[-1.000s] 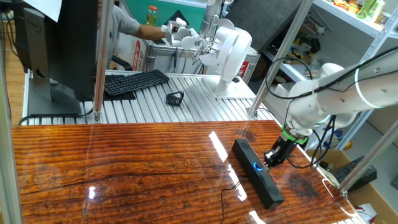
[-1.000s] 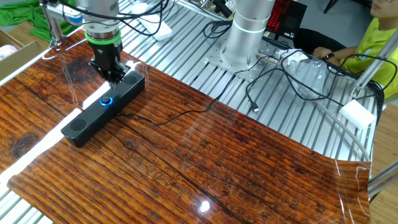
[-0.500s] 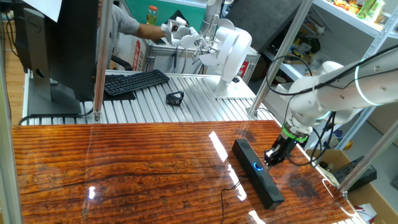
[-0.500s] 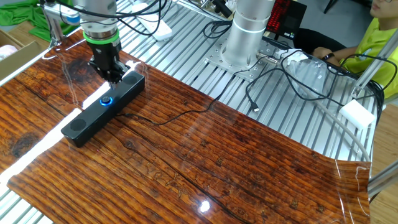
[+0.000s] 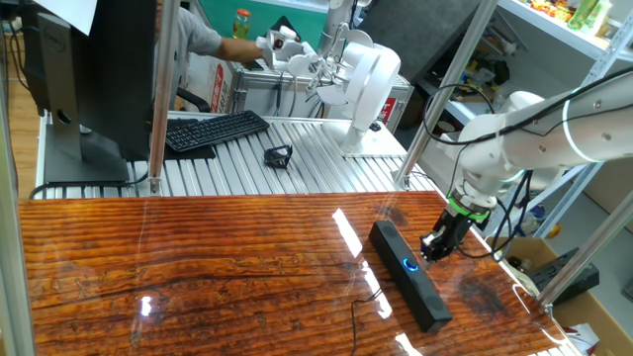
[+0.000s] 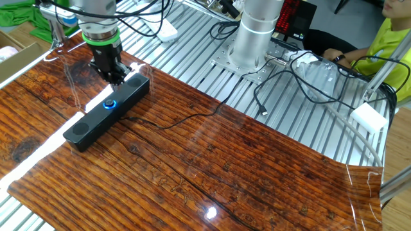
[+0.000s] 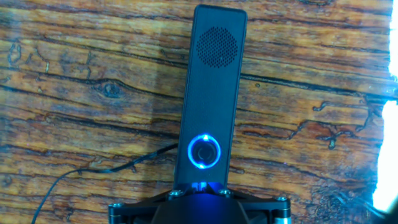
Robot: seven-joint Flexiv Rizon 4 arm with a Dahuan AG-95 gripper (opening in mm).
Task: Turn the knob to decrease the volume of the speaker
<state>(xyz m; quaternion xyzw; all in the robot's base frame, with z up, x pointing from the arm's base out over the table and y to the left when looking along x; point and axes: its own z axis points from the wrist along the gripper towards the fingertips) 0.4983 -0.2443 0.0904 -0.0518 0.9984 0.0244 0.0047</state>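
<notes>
The speaker (image 5: 412, 277) (image 6: 103, 114) (image 7: 212, 81) is a long black bar lying on the wooden table. Its knob (image 5: 409, 264) (image 6: 110, 104) (image 7: 204, 152) glows with a blue ring. My gripper (image 5: 432, 253) (image 6: 117, 80) (image 7: 200, 188) hangs over the end of the bar just beyond the knob, its fingers pressed together with nothing between them. In the hand view the knob lies just ahead of the fingertips, uncovered, and blue light reflects on the gripper body. I cannot tell whether the fingertips touch the bar.
The speaker's thin black cable (image 6: 173, 122) (image 7: 106, 168) trails across the wood. Behind the table are a keyboard (image 5: 216, 130), a monitor (image 5: 99, 79), a small black object (image 5: 279, 155), a white robot base (image 5: 366, 84) and metal posts (image 5: 158, 99). A person (image 6: 385, 38) sits at the far side.
The arm's upper links have shifted a little and the gripper has edged slightly back along the bar. The gripper stays shut; the speaker has not moved.
</notes>
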